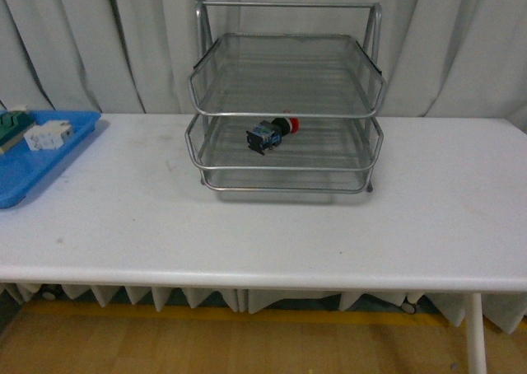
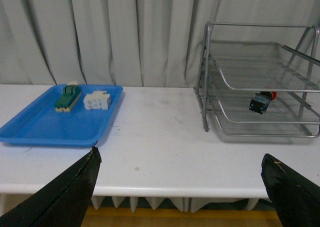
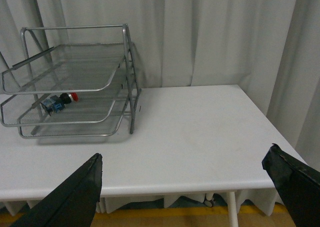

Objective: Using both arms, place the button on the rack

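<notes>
Nearest: both claws spread wide w/ nothing between the jaws, left gripper (image 2: pixel 180 187) and right gripper (image 3: pixel 182 187), both hanging back off the near table (image 1: pixel 263 234) edge, well apart from the rack. Judging by that, placing step looks done and arms are clear so nothing gets knocked.

Mid-table bare. Left side: blue tray (image 2: pixel 45 129) holding green-and-cream block (image 2: pixel 67 98) and white part (image 2: pixel 97 100), untouched.

Far: rack (image 1: pixel 286 102) near the curtain. Button (image 1: pixel 272 133) lies on its side in the middle tier, red cap pointing right, mesh keeping it from rolling.
</notes>
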Robot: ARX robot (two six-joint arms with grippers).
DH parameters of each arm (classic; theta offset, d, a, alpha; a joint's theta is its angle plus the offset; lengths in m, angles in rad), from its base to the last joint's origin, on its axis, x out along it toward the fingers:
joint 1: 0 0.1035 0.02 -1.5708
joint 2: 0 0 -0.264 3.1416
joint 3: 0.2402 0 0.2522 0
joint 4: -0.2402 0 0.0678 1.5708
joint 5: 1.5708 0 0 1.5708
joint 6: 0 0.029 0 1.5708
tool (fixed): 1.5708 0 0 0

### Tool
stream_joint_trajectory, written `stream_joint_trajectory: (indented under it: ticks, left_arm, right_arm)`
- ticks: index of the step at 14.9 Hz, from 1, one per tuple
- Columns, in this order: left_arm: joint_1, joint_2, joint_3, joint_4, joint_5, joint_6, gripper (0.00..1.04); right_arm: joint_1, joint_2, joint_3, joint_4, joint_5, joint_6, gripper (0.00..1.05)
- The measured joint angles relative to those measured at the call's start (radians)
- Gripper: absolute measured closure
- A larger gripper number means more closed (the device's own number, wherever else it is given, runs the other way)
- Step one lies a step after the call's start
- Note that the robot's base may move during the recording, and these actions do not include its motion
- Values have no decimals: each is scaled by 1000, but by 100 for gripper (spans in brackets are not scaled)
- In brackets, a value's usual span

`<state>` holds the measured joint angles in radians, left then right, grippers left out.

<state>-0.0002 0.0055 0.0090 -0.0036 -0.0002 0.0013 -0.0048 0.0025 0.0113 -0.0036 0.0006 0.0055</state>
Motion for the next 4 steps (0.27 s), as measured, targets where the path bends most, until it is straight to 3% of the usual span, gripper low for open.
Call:
stream_joint_trajectory:
  ticks: [4]
  left_arm:
    - [0,0,0,0,0,0,7]
  right_arm:
    - [0,0,0,0,0,0,6]
